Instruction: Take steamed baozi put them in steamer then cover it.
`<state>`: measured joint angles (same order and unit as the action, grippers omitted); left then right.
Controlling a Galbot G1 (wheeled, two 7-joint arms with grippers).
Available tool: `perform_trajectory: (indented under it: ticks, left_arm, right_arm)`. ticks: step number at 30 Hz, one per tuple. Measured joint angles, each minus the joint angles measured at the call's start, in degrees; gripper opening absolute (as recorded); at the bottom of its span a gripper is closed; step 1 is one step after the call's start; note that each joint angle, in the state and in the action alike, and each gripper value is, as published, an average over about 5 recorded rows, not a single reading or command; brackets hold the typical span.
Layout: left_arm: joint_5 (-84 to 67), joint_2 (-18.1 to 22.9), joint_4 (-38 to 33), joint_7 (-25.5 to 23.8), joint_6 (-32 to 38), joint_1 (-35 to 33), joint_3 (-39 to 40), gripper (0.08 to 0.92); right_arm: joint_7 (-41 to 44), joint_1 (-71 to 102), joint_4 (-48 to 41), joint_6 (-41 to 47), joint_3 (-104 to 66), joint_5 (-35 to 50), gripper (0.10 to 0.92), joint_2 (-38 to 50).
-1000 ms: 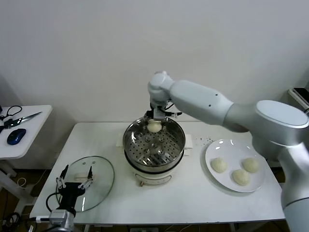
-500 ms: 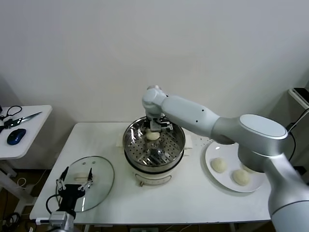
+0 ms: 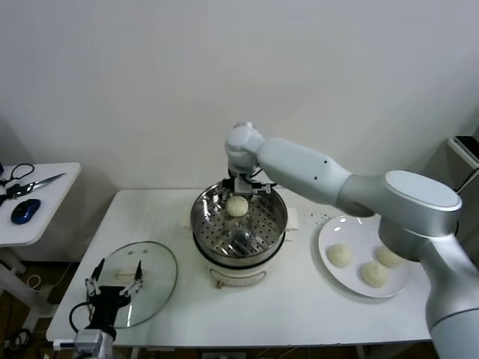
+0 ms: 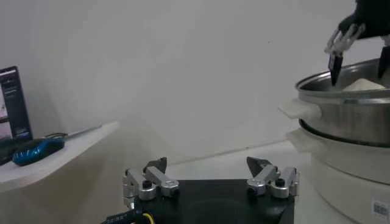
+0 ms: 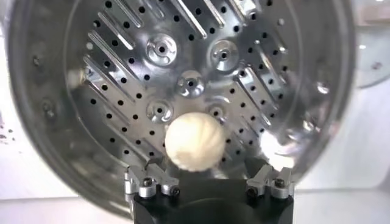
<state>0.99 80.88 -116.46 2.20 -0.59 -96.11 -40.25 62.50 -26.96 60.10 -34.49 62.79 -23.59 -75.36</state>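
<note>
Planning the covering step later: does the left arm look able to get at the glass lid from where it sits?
Probably yes. The left gripper, open, sits at the near edge of the cover, which lies flat on the table with nothing on it; the right gripper is off over the steamer.

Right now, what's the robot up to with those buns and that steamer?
The right gripper hangs open just above one baozi lying on the perforated floor of the steamer, its fingers apart and off the bun. Three more baozi wait on the white plate. The glass lid lies on the table, with the open left gripper parked at its edge.
</note>
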Motion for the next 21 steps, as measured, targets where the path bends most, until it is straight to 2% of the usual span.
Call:
perform_trajectory:
  ticks: [5, 13, 17, 21]
  left_arm:
    - [-0.1, -0.3, -0.4, -0.1, 0.1, -0.5, 0.2, 0.823]
    - [-0.1, -0.1, -1.1, -0.1, 0.2, -0.5, 0.7, 0.823]
    - [-0.1, 0.2, -1.2, -0.1, 0.6, -0.9, 0.6, 0.823]
    - [-0.1, 0.3, -1.1, -0.1, 0.8, -1.3, 0.4, 0.823]
  right_arm:
    - [0.2, -7.7, 4.9, 7.2, 7.3, 13.3, 0.823, 7.4]
    - [0.5, -15.9, 11.7, 24.9, 19.0, 32.2, 0.823, 20.8]
    - [0.5, -16.2, 13.5, 32.2, 21.9, 37.5, 0.823, 27.0]
    - [0.4, -12.9, 14.0, 37.5, 21.7, 39.4, 0.823, 32.1]
